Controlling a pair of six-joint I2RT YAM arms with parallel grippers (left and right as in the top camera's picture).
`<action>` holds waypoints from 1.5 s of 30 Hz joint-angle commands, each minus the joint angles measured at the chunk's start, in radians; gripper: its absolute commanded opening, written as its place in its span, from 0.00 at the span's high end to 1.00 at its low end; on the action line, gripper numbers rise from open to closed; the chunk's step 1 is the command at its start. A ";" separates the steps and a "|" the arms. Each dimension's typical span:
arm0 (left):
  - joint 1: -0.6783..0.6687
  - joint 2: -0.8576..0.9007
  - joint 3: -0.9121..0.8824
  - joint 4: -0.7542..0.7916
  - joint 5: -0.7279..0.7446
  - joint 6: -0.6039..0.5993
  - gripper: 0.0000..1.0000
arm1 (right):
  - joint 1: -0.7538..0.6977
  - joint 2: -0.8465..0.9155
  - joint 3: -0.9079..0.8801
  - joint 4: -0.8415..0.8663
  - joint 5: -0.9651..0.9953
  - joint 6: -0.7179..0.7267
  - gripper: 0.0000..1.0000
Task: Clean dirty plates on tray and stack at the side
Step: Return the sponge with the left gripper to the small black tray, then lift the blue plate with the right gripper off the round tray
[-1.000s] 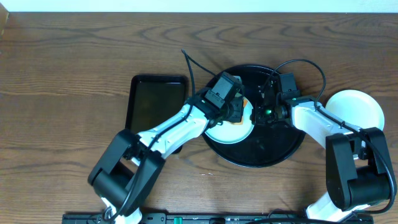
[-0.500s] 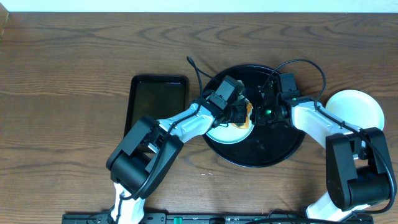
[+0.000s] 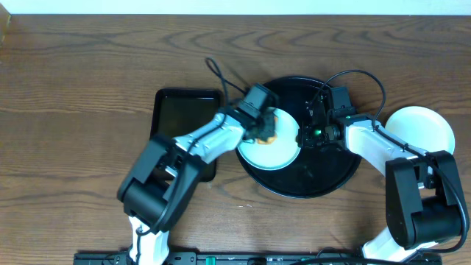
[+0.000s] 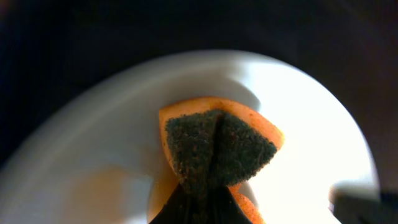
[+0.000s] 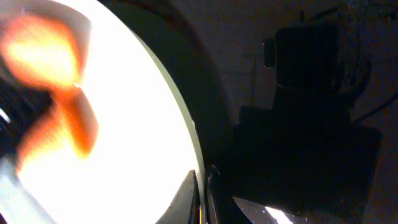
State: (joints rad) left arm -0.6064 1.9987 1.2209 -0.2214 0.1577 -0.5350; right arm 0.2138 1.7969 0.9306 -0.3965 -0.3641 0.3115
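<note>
1. The desk (image 3: pixel 73 73) holds the round tray (image 3: pixel 327 184).
2. One plate (image 3: pixel 276 156) lies in the tray's left half.
3. The right tool (image 5: pixel 202 186) pinches the plate's rim.
4. The left tool (image 4: pixel 200 202), squeezing the sponge (image 4: pixel 217 146), has just slid left across the plate, so wiping goes on.

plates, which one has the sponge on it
The plate on the round black tray, under the left end effector's sponge; the other plate sits off-tray at the right.
</note>
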 commanded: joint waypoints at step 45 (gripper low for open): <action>0.449 -0.435 -0.037 -0.533 -0.267 0.116 0.87 | -0.010 -0.309 -0.028 0.116 0.056 -0.214 0.99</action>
State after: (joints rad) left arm -0.1669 1.5536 1.1858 -0.7490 -0.0879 -0.4355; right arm 0.2134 1.5383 0.8967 -0.2813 -0.3374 0.1539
